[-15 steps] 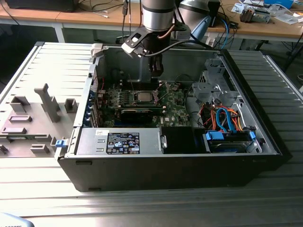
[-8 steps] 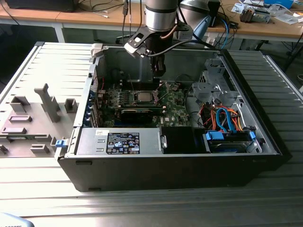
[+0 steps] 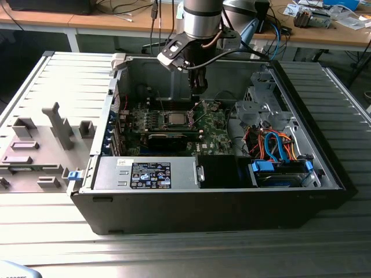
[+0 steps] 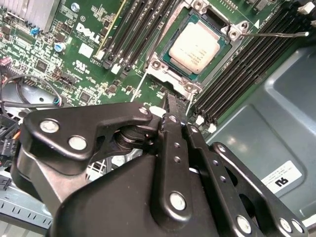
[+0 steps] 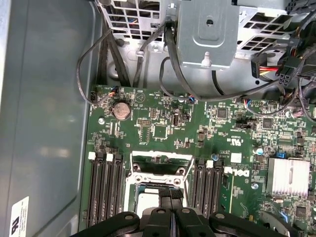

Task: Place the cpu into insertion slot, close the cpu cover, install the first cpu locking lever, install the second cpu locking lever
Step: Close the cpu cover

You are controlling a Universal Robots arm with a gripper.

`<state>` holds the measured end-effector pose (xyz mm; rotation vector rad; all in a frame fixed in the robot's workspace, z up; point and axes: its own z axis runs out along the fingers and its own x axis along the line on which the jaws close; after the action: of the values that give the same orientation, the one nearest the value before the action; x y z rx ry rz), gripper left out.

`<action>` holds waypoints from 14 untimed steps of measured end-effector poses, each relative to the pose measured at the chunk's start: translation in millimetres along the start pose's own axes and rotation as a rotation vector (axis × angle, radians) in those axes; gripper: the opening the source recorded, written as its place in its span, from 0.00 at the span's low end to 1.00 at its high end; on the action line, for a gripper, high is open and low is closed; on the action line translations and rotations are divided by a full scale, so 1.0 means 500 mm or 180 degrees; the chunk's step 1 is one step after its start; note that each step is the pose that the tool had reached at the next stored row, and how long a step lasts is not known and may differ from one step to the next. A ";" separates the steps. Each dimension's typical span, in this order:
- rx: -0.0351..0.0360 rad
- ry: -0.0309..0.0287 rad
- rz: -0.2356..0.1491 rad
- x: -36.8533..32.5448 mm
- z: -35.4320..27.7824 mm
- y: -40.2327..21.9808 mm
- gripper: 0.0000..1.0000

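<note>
With the cpu (image 4: 197,47) seated in its socket and the cpu cover (image 5: 159,170) seemingly standing open beside it, the jaws hover just above, pinched together on nothing, so cover-closing looks in hand, calling for a gentle, well-aimed push.

The arm (image 3: 203,14) is a silver-grey cylinder with a dark band at its lower end. A black cable (image 3: 243,51) trails from it, and an angular black block (image 3: 173,57) with a pale rim is fixed at one side. The gripper (image 4: 173,101) is matte black. Its flat links (image 4: 98,131) are pinned with round silver screws (image 4: 78,143), and its narrow fingers (image 4: 174,128) are dotted with small holes.
</note>
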<state>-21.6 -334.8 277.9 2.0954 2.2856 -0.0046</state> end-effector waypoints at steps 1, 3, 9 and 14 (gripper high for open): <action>0.0000 0.0000 0.0000 0.000 0.000 0.001 0.11; 0.0001 0.0000 0.0000 0.000 0.000 0.004 0.11; 0.0002 0.0001 0.0000 -0.001 0.000 0.012 0.11; 0.0003 0.0003 0.0000 -0.002 0.001 0.021 0.11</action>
<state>-11.3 -334.8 277.9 2.0962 2.2866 -0.0047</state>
